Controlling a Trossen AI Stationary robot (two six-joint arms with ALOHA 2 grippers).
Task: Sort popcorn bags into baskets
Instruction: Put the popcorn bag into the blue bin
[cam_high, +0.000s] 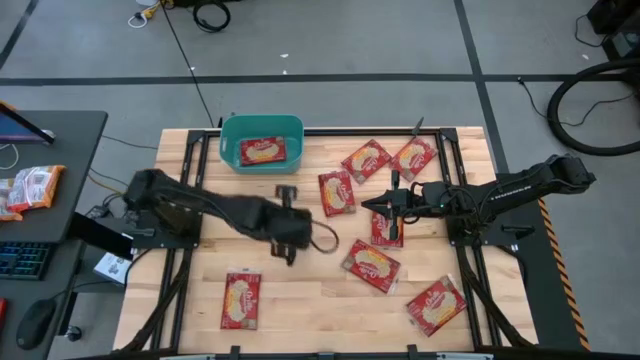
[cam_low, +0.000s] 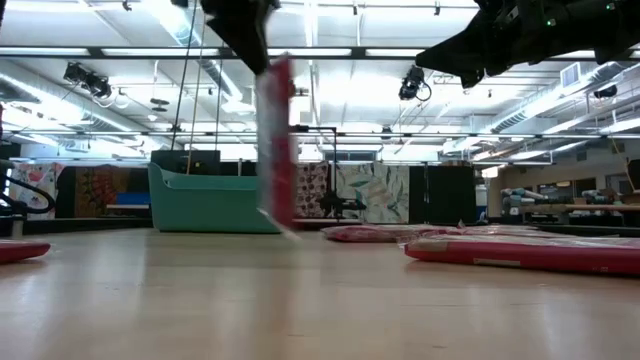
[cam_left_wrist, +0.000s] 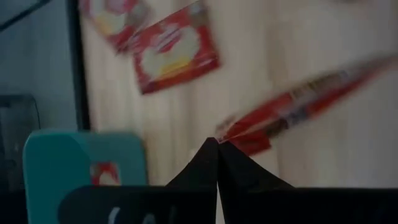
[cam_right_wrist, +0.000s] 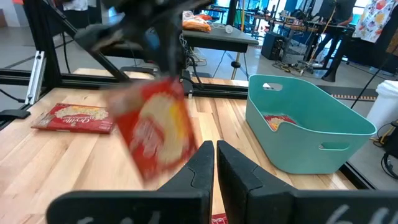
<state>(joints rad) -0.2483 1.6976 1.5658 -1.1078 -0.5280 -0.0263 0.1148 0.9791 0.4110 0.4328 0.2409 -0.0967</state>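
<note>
**One packet hanging from my left fingers, basket ahead**

The popcorn bag (cam_low: 277, 140) I carry looks light and flat, probably a little slick and crinkly. It hangs straight down, edge-on in the low view, without folding much, so a pinch on one short edge seems enough. The flat ones I would take by a rim where the fingers can slide under, not at the puffed centre.

My left gripper (cam_high: 290, 238) sits over the middle of the bench (cam_high: 300, 310), fingers pressed onto the top edge of that hanging bag, well clear of the wood. The arm reaches in low from its base with the wrist turned down. The teal basket (cam_high: 261, 140) lies beyond my fingers, toward the far edge, with one bag (cam_high: 262, 151) already inside.

My right gripper (cam_high: 383, 205) hovers above a bag (cam_high: 387, 228) lying flat just beneath it, arm stretched nearly level. Its fingers are pressed together and hold nothing. More bags lie scattered around it, near and far.
</note>
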